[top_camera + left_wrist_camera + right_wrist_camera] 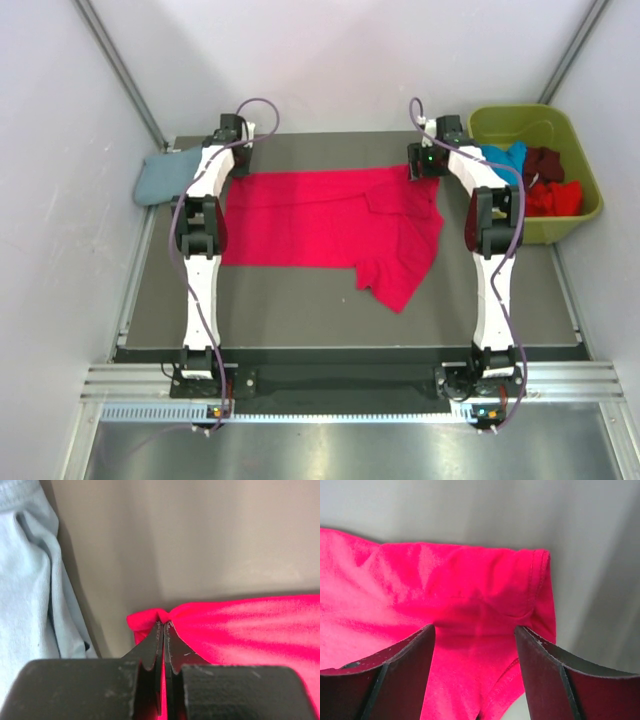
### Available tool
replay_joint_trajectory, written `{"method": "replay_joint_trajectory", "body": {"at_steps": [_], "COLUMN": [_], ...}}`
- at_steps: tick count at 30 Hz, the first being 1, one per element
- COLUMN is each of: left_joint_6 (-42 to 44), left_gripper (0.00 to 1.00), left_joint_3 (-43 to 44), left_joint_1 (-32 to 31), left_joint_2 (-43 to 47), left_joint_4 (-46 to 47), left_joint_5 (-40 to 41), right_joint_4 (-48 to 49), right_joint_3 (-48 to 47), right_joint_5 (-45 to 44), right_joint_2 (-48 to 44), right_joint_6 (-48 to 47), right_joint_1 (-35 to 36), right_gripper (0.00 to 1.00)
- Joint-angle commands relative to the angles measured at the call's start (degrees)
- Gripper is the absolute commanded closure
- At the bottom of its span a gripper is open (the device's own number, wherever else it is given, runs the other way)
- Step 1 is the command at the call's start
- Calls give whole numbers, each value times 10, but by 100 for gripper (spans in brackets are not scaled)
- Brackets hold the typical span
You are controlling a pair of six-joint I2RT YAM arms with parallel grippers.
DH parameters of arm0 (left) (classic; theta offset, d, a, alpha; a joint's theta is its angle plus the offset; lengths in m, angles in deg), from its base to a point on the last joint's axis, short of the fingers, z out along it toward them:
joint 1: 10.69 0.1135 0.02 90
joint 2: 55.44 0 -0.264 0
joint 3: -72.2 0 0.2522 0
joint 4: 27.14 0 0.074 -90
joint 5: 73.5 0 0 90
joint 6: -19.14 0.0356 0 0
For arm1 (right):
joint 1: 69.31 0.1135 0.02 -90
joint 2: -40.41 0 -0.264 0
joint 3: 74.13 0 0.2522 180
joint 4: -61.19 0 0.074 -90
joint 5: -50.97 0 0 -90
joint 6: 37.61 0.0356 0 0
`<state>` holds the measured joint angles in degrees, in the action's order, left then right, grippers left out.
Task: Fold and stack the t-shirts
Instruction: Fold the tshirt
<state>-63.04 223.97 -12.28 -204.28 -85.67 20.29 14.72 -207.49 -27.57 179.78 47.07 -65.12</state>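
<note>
Mid-frame in the top view, a crimson-red t-shirt [320, 220] lies spread across the table [300, 310], one sleeve end flopped toward bottom centre. The left hand [164, 625] is clenched on the shirt's upper-left corner; the right hand [475, 630] is released, fingers astride the hemmed upper-right edge w/o gripping. A blue-grey t-shirt [160, 178] sits at upper left, on the table's edge; whether it's folded can't be told. Blue [505, 155], maroon [545, 162] & red [555, 198] shirts wait in the olive bin [540, 112], upper right. Judged early: no stack visible, approx. all folding left.
</note>
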Motion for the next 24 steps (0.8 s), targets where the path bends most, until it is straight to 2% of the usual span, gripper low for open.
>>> {"method": "replay_joint_trajectory", "body": {"at_steps": [1, 18, 20, 21, 22, 24], "left_joint_6": [4, 8, 7, 5, 1, -13], "left_gripper": [100, 100, 91, 78, 59, 43], "left_joint_3": [16, 49, 54, 52, 52, 34], "left_joint_1": [-9, -11, -13, -13, -12, -10], "left_joint_2": [-34, -64, -55, -47, -36, 10], "left_joint_4": [34, 58, 52, 48, 41, 42], "left_joint_5": [29, 60, 60, 53, 50, 53], "right_joint_4": [2, 11, 11, 11, 10, 11], "right_joint_3": [-26, -65, -70, -72, -72, -67], "right_joint_5": [-32, -35, -35, -32, -31, -23], "right_joint_2": [27, 51, 47, 42, 34, 0], "right_joint_6": [-10, -15, -22, -25, -25, -28], "right_joint_1": [-11, -8, -8, -8, -8, -8], "right_gripper": [33, 32, 32, 32, 32, 30]}}
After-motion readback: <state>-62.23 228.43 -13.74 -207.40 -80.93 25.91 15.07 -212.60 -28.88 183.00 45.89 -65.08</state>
